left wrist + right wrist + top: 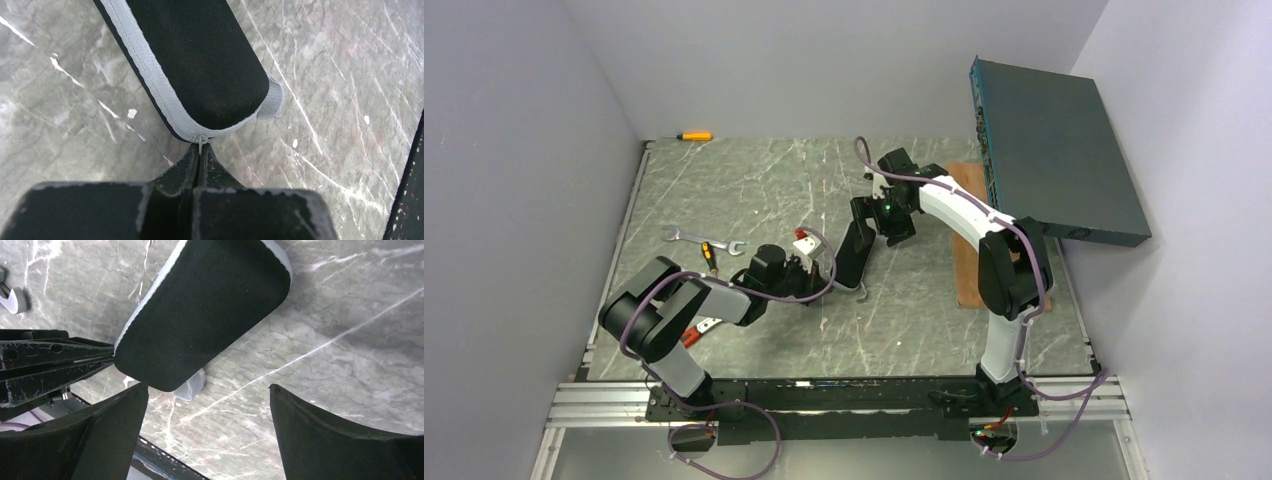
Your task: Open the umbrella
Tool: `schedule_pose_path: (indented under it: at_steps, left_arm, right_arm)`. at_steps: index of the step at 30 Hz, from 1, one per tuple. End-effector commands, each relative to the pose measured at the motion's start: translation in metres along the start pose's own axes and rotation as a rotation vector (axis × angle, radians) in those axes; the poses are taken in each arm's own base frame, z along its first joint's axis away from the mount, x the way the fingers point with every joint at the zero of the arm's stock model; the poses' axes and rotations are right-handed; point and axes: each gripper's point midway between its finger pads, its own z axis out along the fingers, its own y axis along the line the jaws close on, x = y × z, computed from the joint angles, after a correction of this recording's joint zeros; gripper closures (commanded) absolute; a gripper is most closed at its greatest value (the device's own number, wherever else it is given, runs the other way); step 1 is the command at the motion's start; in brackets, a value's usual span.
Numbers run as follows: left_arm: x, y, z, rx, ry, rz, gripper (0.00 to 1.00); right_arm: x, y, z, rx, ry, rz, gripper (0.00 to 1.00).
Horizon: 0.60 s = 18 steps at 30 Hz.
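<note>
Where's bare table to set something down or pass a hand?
Free: grey marble tabletop between the silver wrench and back edge; strip between the black oblong umbrella bundle and near edge. Crowded: centre, where left gripper pinches the bundle's zipper and open right gripper hovers.

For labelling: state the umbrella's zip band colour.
The zip band is pale grey, on the black umbrella; clearest in left wrist view.

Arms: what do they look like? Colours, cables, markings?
Left arm and right arm: black joints, white link shells. Purple-grey cables loop along each. Green light at the right wrist. Fingers black, wedge-shaped, edges scuffed pale.
</note>
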Motion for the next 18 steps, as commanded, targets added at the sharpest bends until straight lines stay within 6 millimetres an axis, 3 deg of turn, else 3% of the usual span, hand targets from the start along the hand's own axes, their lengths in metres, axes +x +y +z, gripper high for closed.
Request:
schedule_pose_path:
  at_steps: [1, 12, 13, 18]
  left_arm:
    - [-0.03, -0.007, 0.012, 0.021, -0.079, 0.066, 1.0]
    - [-0.029, -0.017, 0.025, 0.041, -0.065, 0.105, 1.0]
    - [-0.029, -0.018, 0.025, 0.042, -0.069, 0.102, 1.0]
    - [-0.027, -0.015, 0.027, 0.033, -0.064, 0.144, 1.0]
  right_arm:
    - [0.004, 0.014, -0.004, -0.063, -0.004, 0.089, 0.08]
    - [-0.012, 0.026, 0.028, -0.204, 0.012, 0.098, 0.11]
    - [-0.012, 0.025, 0.031, -0.202, 0.016, 0.091, 0.15]
    - [0.007, 0.001, 0.051, -0.125, 0.079, 0.015, 0.62]
